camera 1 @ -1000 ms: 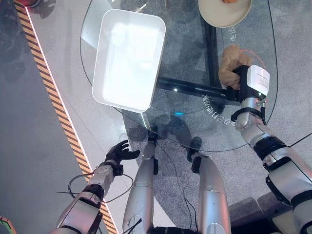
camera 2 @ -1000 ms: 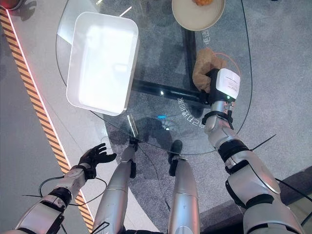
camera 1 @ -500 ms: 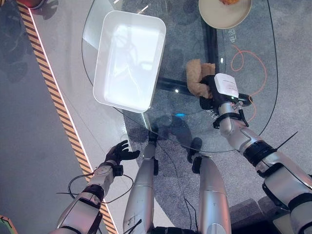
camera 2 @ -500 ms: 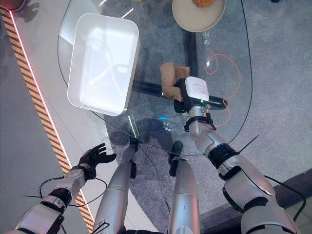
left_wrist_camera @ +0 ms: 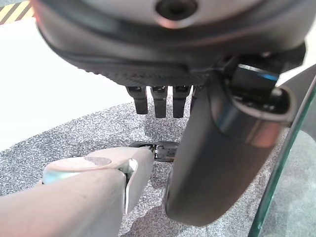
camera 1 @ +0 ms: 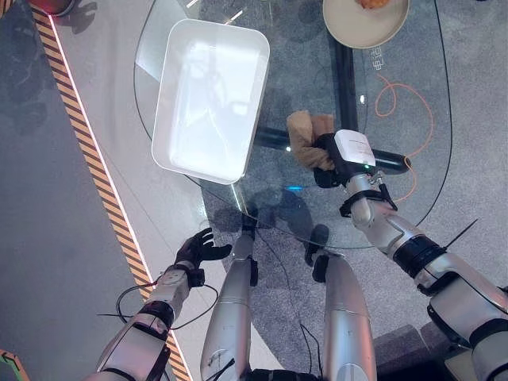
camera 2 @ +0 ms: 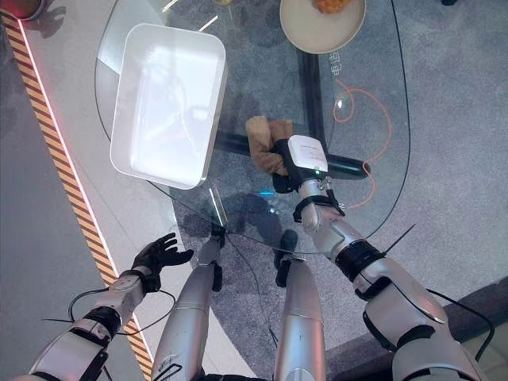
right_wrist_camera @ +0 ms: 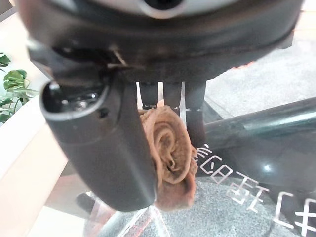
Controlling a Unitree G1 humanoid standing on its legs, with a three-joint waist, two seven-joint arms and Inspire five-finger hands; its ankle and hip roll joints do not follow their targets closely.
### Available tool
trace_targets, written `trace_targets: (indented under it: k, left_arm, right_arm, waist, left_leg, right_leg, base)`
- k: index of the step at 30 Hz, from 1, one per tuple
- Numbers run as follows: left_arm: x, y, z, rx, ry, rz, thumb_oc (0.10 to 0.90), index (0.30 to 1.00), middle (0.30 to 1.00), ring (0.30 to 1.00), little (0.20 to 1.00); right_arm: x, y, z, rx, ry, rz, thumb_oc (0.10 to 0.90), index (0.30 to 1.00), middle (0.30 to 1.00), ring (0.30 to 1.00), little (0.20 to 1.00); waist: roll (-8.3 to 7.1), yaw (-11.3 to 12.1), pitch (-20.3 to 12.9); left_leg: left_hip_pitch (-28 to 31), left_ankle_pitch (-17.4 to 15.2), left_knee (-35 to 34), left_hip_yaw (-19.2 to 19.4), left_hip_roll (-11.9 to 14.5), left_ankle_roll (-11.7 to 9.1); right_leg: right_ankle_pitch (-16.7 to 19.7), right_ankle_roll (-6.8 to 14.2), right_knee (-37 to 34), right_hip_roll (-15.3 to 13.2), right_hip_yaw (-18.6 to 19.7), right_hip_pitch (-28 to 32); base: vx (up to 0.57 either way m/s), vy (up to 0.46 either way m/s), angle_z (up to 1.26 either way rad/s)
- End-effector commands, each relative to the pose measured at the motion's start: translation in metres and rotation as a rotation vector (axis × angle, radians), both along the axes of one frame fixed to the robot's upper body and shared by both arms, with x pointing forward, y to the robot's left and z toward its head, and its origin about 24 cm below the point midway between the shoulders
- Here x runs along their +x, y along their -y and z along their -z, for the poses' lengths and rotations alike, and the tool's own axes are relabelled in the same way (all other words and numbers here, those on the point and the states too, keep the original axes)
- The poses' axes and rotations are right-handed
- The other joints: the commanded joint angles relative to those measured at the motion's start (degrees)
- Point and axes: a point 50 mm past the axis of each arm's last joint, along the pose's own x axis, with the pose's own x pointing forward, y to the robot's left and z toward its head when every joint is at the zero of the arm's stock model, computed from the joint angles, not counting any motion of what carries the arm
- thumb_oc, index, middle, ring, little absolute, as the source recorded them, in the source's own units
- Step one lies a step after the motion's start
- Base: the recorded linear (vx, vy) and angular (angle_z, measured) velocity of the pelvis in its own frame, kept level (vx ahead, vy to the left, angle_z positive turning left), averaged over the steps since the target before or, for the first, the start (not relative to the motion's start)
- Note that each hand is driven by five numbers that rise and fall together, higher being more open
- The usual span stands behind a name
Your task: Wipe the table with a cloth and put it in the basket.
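Right wrist view: right hand [right_wrist_camera: 113, 148] pinching brown cloth [right_wrist_camera: 170, 153] | cloth on glass table [camera 1: 317, 214], right of white basket [camera 1: 210, 95] | left hand [camera 1: 197, 250] spread, below table edge

Round clear-glass worktop [camera 2: 381, 171] w/ white rectangular plastic basket [camera 2: 168, 103] on its left part, overhanging the near-left edge. Crumpled brown cloth [camera 2: 265, 143] lies on glass approx. mid-worktop, just right of basket; right hand [camera 2: 292, 163] grips it, fingers curled round it. Beige round plate [camera 2: 321, 24] at far edge holds an orange-brown item. Left hand [camera 2: 161, 252] hangs off worktop, low left, fingers spread, above floor by yellow-black striped floor tape [camera 2: 59, 159].
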Motion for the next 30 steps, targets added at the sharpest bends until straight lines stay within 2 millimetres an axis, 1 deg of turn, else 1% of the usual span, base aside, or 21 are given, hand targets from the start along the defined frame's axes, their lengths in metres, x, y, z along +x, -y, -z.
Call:
trace_targets:
  k: [1, 8, 17, 19, 24, 26, 30]
  left_arm:
    - [-0.016, -0.014, 0.012, 0.017, -0.035, -0.072, 0.8, 0.9, 0.9, 0.9, 0.9]
    - [-0.016, -0.016, 0.012, 0.022, -0.038, -0.07, 0.8, 0.9, 0.9, 0.9, 0.9]
    - [-0.016, -0.017, 0.012, 0.019, -0.038, -0.073, 0.8, 0.9, 0.9, 0.9, 0.9]
    - [-0.015, -0.017, 0.011, 0.017, -0.037, -0.075, 0.8, 0.9, 0.9, 0.9, 0.9]
    - [-0.014, -0.019, 0.01, 0.012, -0.036, -0.086, 0.8, 0.9, 0.9, 0.9, 0.9]
    - [-0.014, -0.021, 0.009, 0.005, -0.028, -0.103, 0.8, 0.9, 0.9, 0.9, 0.9]
    - [-0.013, -0.026, 0.006, -0.049, 0.02, -0.211, 0.8, 0.9, 0.9, 0.9, 0.9]
  right_arm:
    - [-0.024, -0.062, 0.017, -0.012, -0.077, -0.337, 0.1, 0.3, 0.3, 0.3, 0.2]
    - [-0.031, -0.068, 0.026, -0.019, -0.163, -0.388, 0.1, 0.3, 0.3, 0.3, 0.2]
    - [-0.037, -0.076, 0.026, -0.019, -0.196, -0.458, 0.1, 0.3, 0.3, 0.3, 0.2]
    - [-0.04, -0.081, 0.025, -0.02, -0.205, -0.492, 0.1, 0.3, 0.3, 0.3, 0.2]
    - [-0.042, -0.083, 0.025, -0.008, -0.215, -0.499, 0.1, 0.3, 0.3, 0.3, 0.2]
    - [-0.042, -0.082, 0.025, -0.003, -0.215, -0.493, 0.1, 0.3, 0.3, 0.3, 0.2]
    - [-0.042, -0.08, 0.026, 0.041, -0.218, -0.476, 0.1, 0.3, 0.3, 0.3, 0.2]
  waist:
    - [-0.99, -0.2, -1.1]
    - [-1.25, -0.2, -1.1]
    - [-1.32, -0.3, -1.1]
    - [-1.38, -0.3, -1.1]
    - [-1.6, -0.2, -1.1]
    - [-1.56, -0.2, -1.1]
    - [-1.64, -0.3, -1.1]
  left_leg:
    - [0.7, -8.9, 8.3, 4.7, -4.9, 2.6]
    - [0.7, -8.7, 8.2, 4.5, -4.8, 2.5]
    - [0.6, -8.7, 8.5, 4.6, -4.9, 2.5]
    - [0.7, -8.6, 8.4, 4.6, -4.8, 2.5]
    - [0.8, -8.5, 8.3, 4.4, -4.8, 2.5]
    - [0.9, -8.5, 8.2, 4.4, -4.9, 2.5]
    - [1.0, -8.6, 8.4, 4.3, -4.9, 2.6]
  right_leg:
    - [8.0, 3.7, -12.5, 2.3, 0.5, 1.8]
    - [7.9, 3.6, -12.3, 2.4, 0.5, 1.9]
    - [7.9, 3.6, -12.2, 2.4, 0.6, 1.8]
    - [7.9, 3.6, -12.2, 2.4, 0.6, 1.8]
    - [8.1, 3.6, -12.4, 2.4, 0.6, 1.9]
    - [8.1, 3.6, -12.4, 2.4, 0.6, 2.0]
    - [8.1, 3.5, -12.3, 2.4, 0.7, 2.1]
  base:
    - [0.0, 0.0, 0.0]
    - [0.0, 0.0, 0.0]
    - [0.0, 0.0, 0.0]
    - [0.0, 0.0, 0.0]
    - [0.0, 0.0, 0.0]
    - [0.0, 0.0, 0.0]
    - [0.0, 0.0, 0.0]
